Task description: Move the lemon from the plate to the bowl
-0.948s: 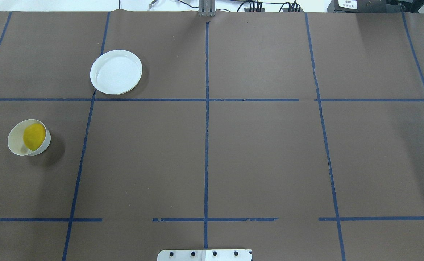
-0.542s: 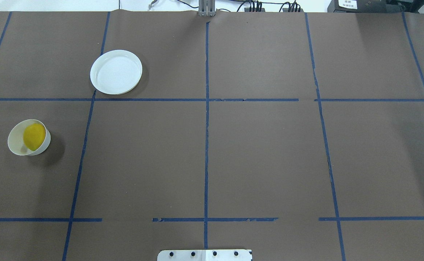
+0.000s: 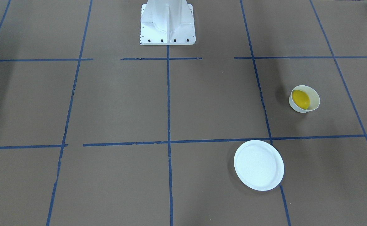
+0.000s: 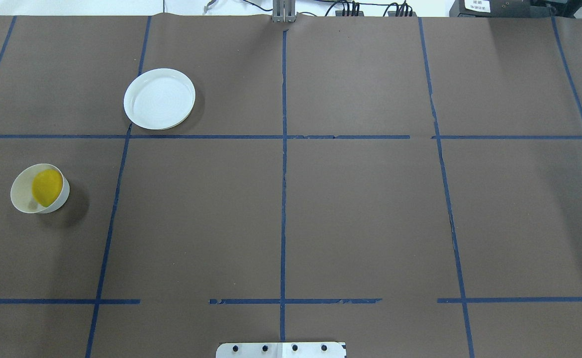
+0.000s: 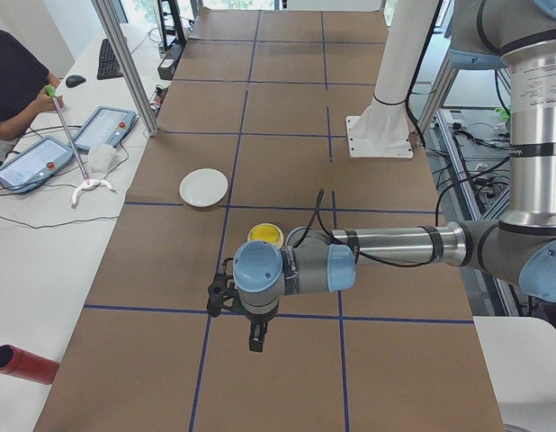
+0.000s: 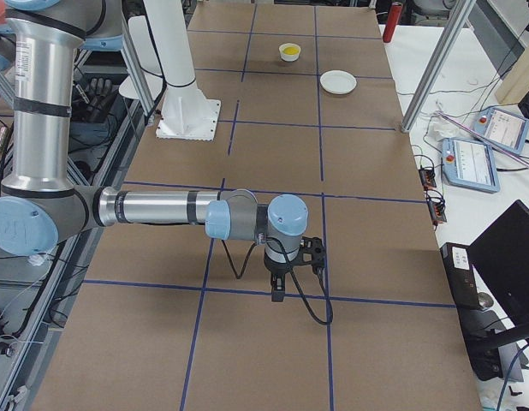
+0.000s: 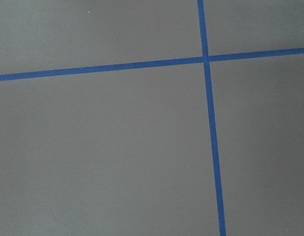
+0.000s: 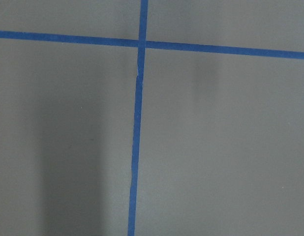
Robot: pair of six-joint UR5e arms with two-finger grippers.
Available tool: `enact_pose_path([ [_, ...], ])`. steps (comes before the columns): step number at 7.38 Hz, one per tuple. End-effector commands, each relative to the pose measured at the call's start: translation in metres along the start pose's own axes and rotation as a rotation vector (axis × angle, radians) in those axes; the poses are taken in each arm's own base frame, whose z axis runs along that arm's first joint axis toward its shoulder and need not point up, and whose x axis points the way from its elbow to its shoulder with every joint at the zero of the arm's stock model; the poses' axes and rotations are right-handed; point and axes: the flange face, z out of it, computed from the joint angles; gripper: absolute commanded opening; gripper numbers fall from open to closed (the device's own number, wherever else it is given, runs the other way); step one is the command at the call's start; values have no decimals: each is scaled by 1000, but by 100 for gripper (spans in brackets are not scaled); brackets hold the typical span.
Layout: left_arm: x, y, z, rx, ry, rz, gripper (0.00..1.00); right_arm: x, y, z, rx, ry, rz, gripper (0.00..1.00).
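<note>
The yellow lemon (image 4: 47,187) lies inside the small deep white bowl (image 4: 20,195) at the table's left side; it also shows in the front view (image 3: 300,99). The flat white plate (image 4: 159,99) is bare, farther from the robot and to the right of the bowl. My left gripper (image 5: 257,340) shows only in the exterior left view, hanging over the table well away from the bowl (image 5: 265,236). My right gripper (image 6: 277,295) shows only in the exterior right view, far from the bowl (image 6: 289,51). I cannot tell whether either is open or shut.
Blue tape lines divide the brown table. The white robot base (image 3: 167,25) stands at the table's near middle. An operator's desk with tablets (image 5: 98,130) runs along the far side, and a red cylinder (image 5: 17,363) lies by the table's left end.
</note>
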Motion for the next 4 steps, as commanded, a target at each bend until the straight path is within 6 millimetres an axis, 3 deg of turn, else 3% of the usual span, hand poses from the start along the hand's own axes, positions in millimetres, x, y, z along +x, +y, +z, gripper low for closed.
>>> enact_pose_path([
  [1, 7, -8, -8, 7, -2, 7, 100, 0, 0, 0, 0, 0, 0, 100],
  [2, 19, -13, -17, 26, -1, -18, 100, 0, 0, 0, 0, 0, 0, 100],
  [3, 36, -20, -12, 17, 1, -47, 100, 0, 0, 0, 0, 0, 0, 100],
  [4, 39, -21, -10, 15, 1, -31, 100, 0, 0, 0, 0, 0, 0, 100],
])
